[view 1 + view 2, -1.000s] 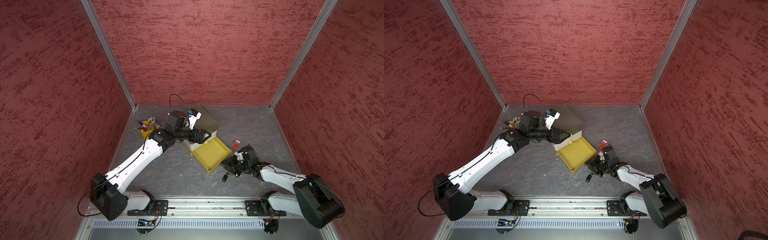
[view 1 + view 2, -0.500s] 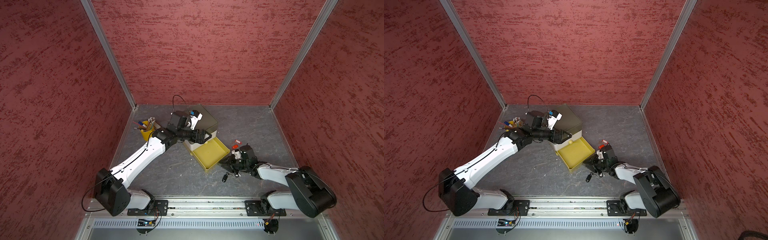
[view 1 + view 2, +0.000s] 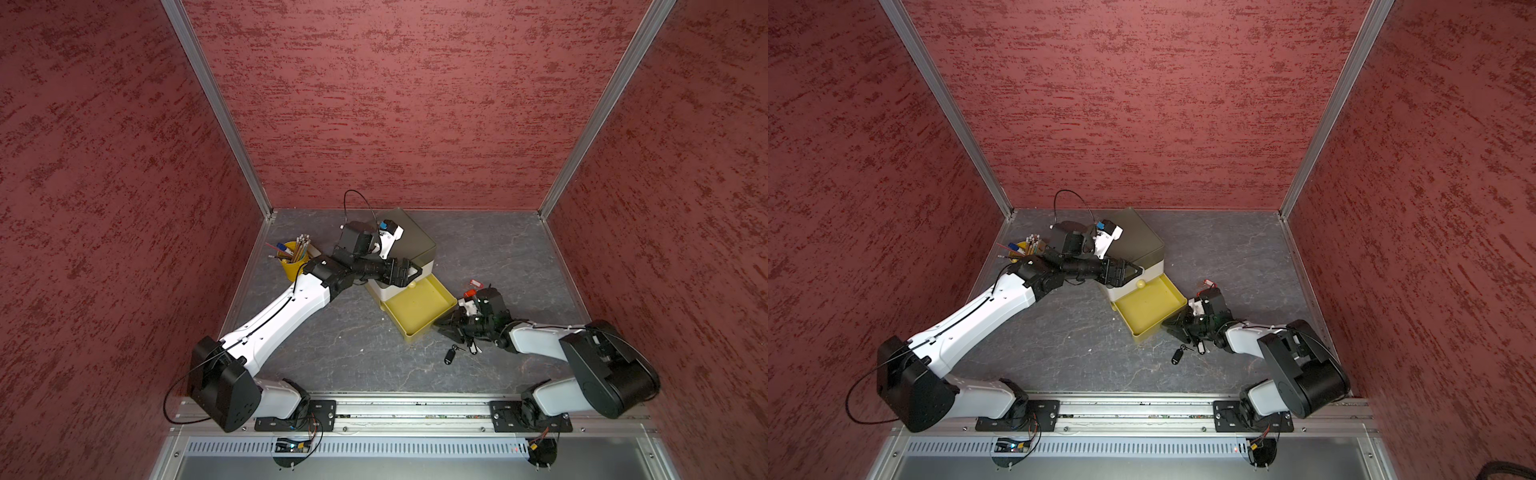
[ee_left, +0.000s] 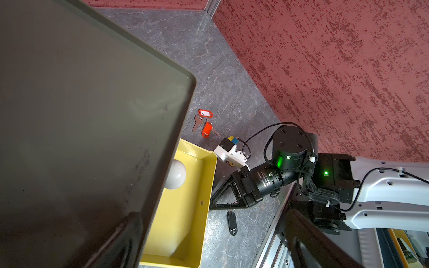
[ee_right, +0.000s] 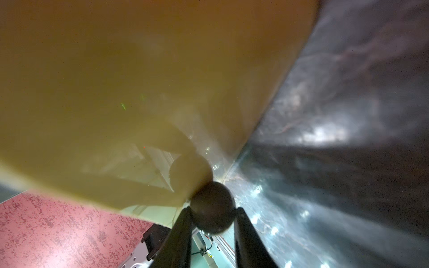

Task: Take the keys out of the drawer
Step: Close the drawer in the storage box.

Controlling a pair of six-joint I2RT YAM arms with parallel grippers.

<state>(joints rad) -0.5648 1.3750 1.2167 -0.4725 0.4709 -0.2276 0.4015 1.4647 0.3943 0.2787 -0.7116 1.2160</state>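
A: Where the left gripper (image 3: 411, 272) spreads its fingers (image 4: 308, 236) wide, what lies under them?
B: The cabinet (image 3: 415, 245), at its front top edge; its drawer (image 3: 415, 307) stands pulled out.
A: And the right gripper (image 5: 212, 210)?
B: Fingers (image 5: 183, 232) clamped on the drawer's knob (image 5: 212, 201).
A: And the keys (image 4: 205, 114)?
B: On the floor outside the drawer: a black-tag key (image 3: 449, 356) just beside the right fingers, two red-tag ones behind them.

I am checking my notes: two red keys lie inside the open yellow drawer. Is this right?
Not quite. The two red keys lie on the table, outside the open yellow drawer, beyond its far side. The left wrist view shows this.
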